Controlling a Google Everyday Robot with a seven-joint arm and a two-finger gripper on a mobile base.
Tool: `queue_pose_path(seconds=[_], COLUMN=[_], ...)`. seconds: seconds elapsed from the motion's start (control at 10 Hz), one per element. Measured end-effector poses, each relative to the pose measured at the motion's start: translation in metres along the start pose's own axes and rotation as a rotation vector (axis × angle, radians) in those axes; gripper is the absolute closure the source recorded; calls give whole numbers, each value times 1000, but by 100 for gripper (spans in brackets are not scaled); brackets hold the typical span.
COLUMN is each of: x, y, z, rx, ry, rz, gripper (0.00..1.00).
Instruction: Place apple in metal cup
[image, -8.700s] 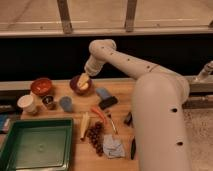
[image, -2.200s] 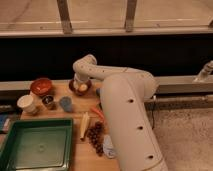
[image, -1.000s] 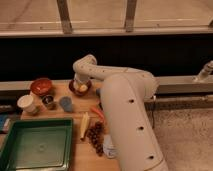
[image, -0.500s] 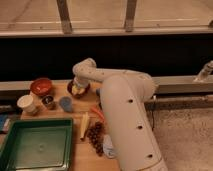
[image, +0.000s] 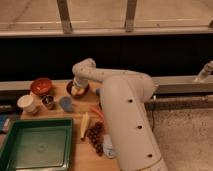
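Observation:
The apple (image: 75, 92) shows as a pale yellow round shape inside a dark bowl (image: 85, 90) at the back of the wooden table. My gripper (image: 77, 88) points down into that bowl, right on top of the apple and covering part of it. The metal cup (image: 48, 102) is small, dark and shiny. It stands to the left of the bowl and nearer the front, between a white cup and a grey-blue cup. My white arm reaches in from the lower right and bends over the bowl.
A red bowl (image: 41, 86) sits at the back left, with a white cup (image: 26, 103) and a grey-blue cup (image: 65, 103) near it. A green tray (image: 35, 147) fills the front left. A corn cob (image: 84, 125), a carrot (image: 97, 112) and grapes (image: 95, 136) lie beside my arm.
My gripper has sunk much lower into the dark bowl, onto the apple. The cups and other items have not moved.

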Motion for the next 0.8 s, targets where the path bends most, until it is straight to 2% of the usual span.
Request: queue_pose_path(seconds=[0.2,0.4,0.8], x=[-5,-9,-25], y=[-5,-10,-28], z=[-6,-13,-41], rx=[13,25,69], ry=[-12,-27,-85], rz=[-1,3,14], gripper=[99,100,100])
